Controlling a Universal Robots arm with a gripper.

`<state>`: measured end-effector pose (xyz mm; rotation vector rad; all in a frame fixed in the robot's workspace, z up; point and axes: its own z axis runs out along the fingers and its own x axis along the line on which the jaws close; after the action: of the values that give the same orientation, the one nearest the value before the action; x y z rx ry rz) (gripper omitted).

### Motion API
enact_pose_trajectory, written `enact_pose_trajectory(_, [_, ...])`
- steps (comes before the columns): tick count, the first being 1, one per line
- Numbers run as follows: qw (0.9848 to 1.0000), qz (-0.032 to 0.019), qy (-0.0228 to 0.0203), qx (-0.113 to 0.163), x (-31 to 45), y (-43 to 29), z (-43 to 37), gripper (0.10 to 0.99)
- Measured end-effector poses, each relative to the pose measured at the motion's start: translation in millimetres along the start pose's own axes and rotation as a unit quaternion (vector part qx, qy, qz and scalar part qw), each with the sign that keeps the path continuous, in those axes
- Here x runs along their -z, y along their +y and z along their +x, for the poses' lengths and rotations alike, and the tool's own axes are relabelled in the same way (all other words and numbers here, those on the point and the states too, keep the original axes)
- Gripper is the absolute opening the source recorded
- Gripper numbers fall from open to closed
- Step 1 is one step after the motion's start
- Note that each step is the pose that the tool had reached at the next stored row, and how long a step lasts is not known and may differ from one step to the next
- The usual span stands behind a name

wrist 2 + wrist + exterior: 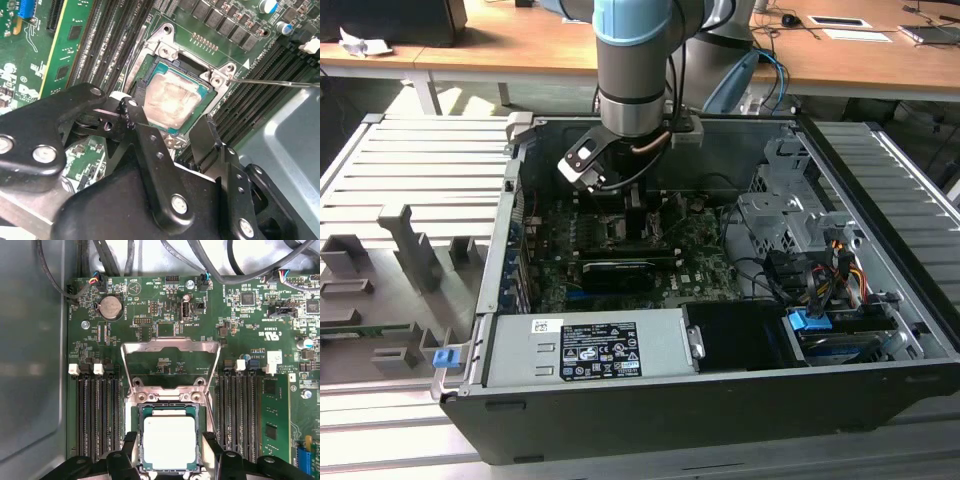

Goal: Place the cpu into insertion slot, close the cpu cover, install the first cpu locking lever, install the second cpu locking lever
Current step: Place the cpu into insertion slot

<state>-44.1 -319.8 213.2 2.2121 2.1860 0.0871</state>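
The hand point(169, 439) hangs spread open, one finger point(129, 442) on each side of the cpu point(169, 452) without gripping it. The chip sits flat in the insertion slot point(136, 430), and the cpu cover point(170, 345) is flipped up behind it.

Silvery square cpu point(169, 442) sits flat in the black insertion slot point(189, 61), its green edge showing all round. The cpu cover point(170, 345), a metal frame, is swung open beyond the slot.
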Motion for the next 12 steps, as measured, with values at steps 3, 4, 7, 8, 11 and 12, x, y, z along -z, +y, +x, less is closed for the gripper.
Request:
enact_pose_trajectory(3, [1.0000,0.0009,0.0000,0.000,2.0,0.1,0.0,0.533])
enact_pose_trajectory(4, [1.0000,0.0010,0.0000,0.000,2.5,0.2,0.1,0.471])
enact_pose_trajectory(7, [1.0000,0.0014,0.0000,0.000,3.8,0.3,0.1,0.349])
enact_pose_trajectory(8, [1.0000,0.0015,-0.0001,0.000,4.4,0.3,0.1,0.290])
enact_pose_trajectory(11, [1.0000,0.0018,0.0000,0.000,6.3,0.4,0.1,0.110])
enact_pose_trajectory(12, [1.0000,0.0018,0.0000,0.000,6.9,0.4,0.1,0.106])
